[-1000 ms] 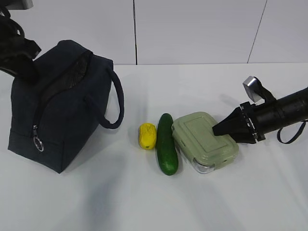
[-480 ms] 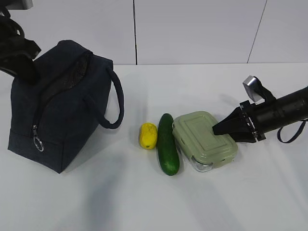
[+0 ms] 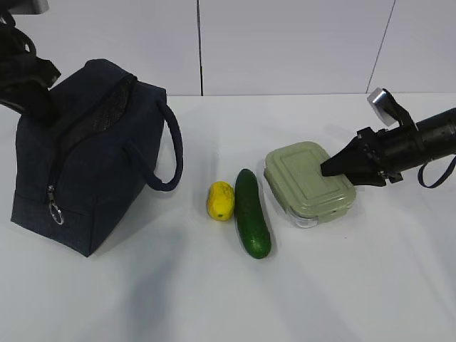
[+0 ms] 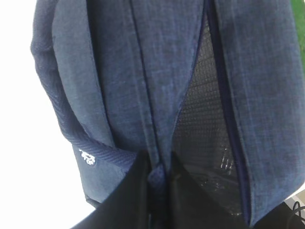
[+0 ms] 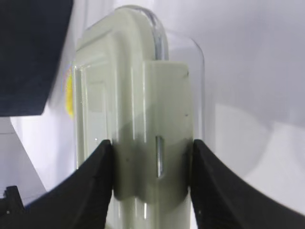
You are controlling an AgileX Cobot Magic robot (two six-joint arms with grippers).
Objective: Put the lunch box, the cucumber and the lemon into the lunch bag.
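Note:
The lunch box (image 3: 306,184), clear with a sage-green lid, is apart from the cucumber (image 3: 252,214), which lies on the table beside the yellow lemon (image 3: 220,201). My right gripper (image 3: 333,168) is shut on the box's right end. In the right wrist view the fingers clamp the lid clip (image 5: 164,119) from both sides, gripper (image 5: 152,164). The navy lunch bag (image 3: 85,157) stands at the left with its zipper open. My left gripper (image 4: 159,174) is shut on the fabric edge of the bag's opening (image 4: 157,109). In the exterior view the bag hides that gripper's fingertips.
The bag's loop handle (image 3: 171,153) hangs toward the lemon. The zipper's ring pull (image 3: 55,212) hangs at the bag's near corner. The mesh lining (image 4: 200,124) shows inside the opening. A white wall stands behind the table.
My right gripper has drawn back and up with the lunch box, which has left the cucumber's side. The cucumber and lemon have shifted slightly right. The left arm and the bag hold still.

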